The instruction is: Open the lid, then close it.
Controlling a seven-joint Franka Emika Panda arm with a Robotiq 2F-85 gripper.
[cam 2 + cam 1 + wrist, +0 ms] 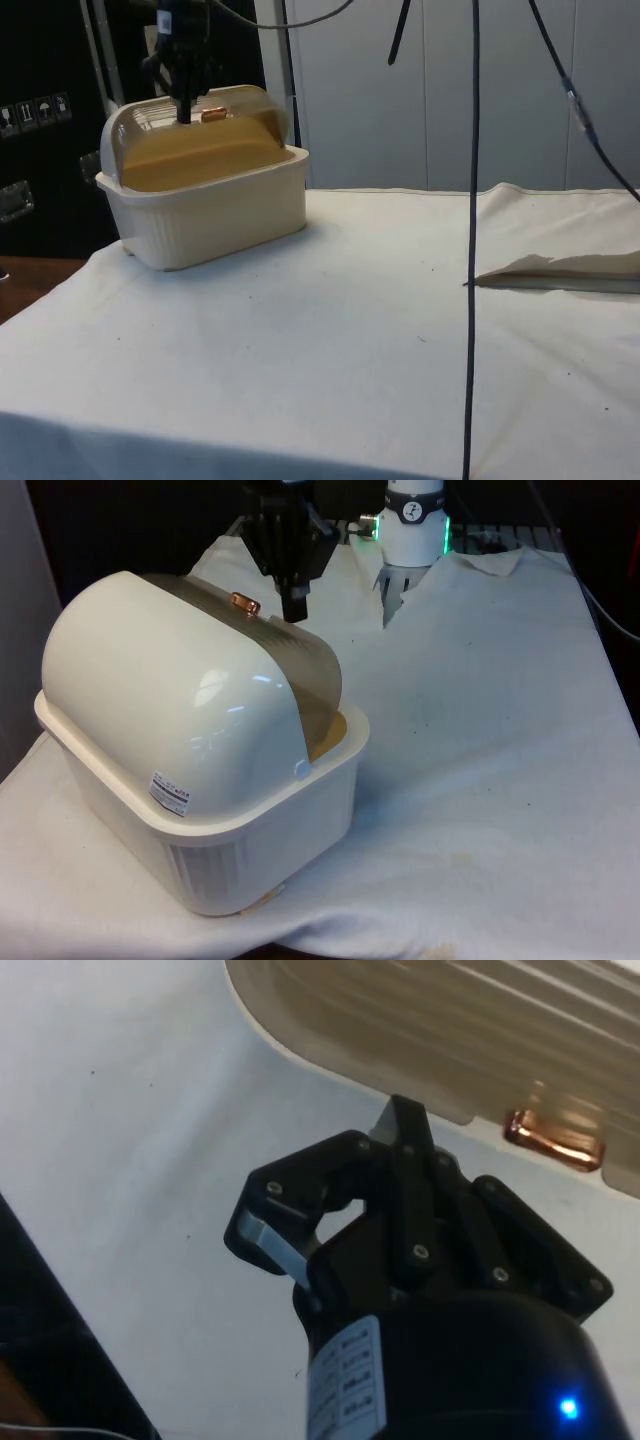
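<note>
Atop the cream bread box [200,810], its smoky roll lid [310,680] looks partly raised, and I have the gripper [294,608], fingers clenched together, just beside the copper knob [245,602], so next I judge I must push the knob.

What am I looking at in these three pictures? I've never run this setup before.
A white robot arm ends in a black gripper. One camera looks across the table, one from the side, one sits on the wrist. On the white cloth stands a cream bread box with a tinted roll lid, which bears a small copper knob. The lid looks partly rolled back. The gripper's fingers look pressed together, tip right beside the knob at the lid's edge. They hold nothing.
</note>
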